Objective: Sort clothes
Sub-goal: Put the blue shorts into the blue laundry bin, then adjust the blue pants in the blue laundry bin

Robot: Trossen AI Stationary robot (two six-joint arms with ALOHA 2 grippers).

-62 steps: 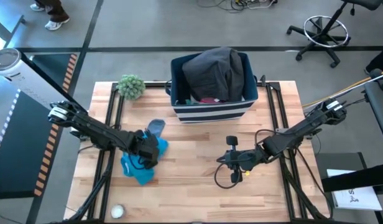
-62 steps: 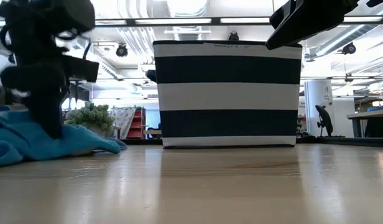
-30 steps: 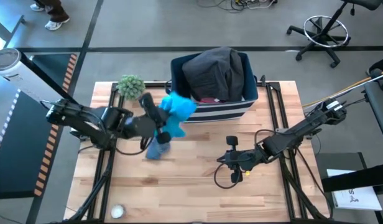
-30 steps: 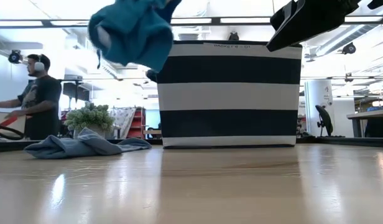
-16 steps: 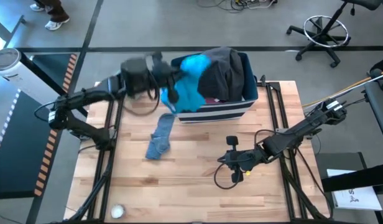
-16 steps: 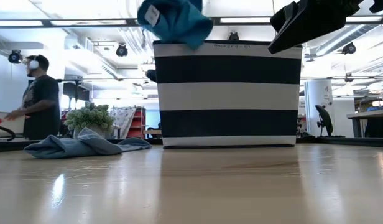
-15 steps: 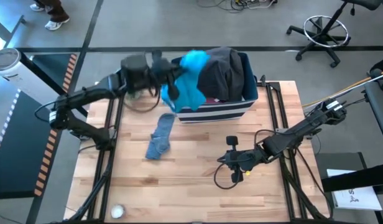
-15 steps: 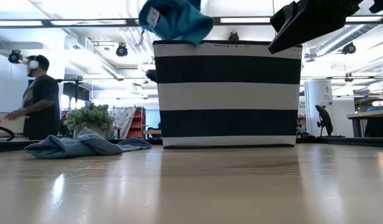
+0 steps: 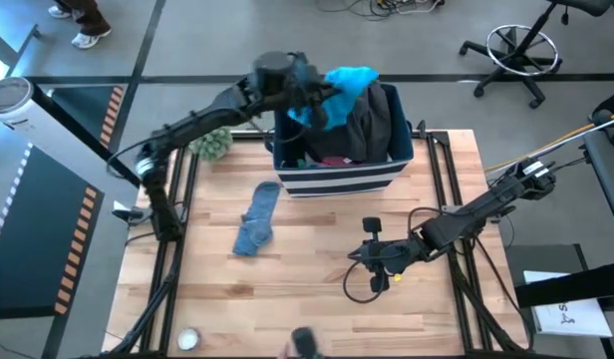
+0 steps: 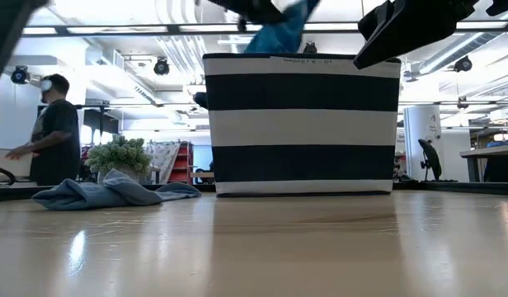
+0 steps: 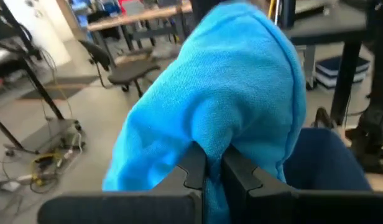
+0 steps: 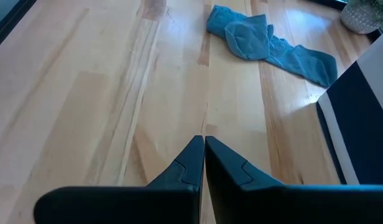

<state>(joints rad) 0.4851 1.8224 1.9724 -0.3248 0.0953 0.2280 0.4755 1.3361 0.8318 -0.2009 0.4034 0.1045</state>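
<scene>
My left gripper point(image 9: 309, 95) is shut on the bright blue garment point(image 9: 343, 88), high over the left part of the navy striped bin point(image 9: 337, 178). The garment also shows in the left wrist view point(image 11: 235, 99) and in the low view point(image 10: 279, 33) above the bin's rim. A dark charcoal garment point(image 9: 359, 118) and a maroon piece point(image 9: 333, 160) lie in the bin. A teal piece point(image 9: 255, 219) lies flat on the table in front of the bin's left corner. My right gripper point(image 9: 363, 255) is shut and empty, low over the table's middle right point(image 12: 204, 155). My left gripper pinches a bunched fold of the blue garment point(image 11: 211, 140) between its two fingers. The fingers reach level from the table's left side. The garment is lifted clear, drapes over and past the fingertips, and hangs slack above the bin.
A small green spiky plant point(image 9: 212, 142) stands at the far left, beside the bin. A small white object point(image 9: 188, 339) lies at the near left edge. A person point(image 10: 52, 132) stands beyond the table in the low view. Bare wood shows around the teal piece point(image 12: 266, 40).
My left gripper has swung up and toward the table's far right, from in front of the bin's left corner to above the bin, still shut on the blue garment, which has gone with it, clear of the table. The teal piece has stayed on the table.
</scene>
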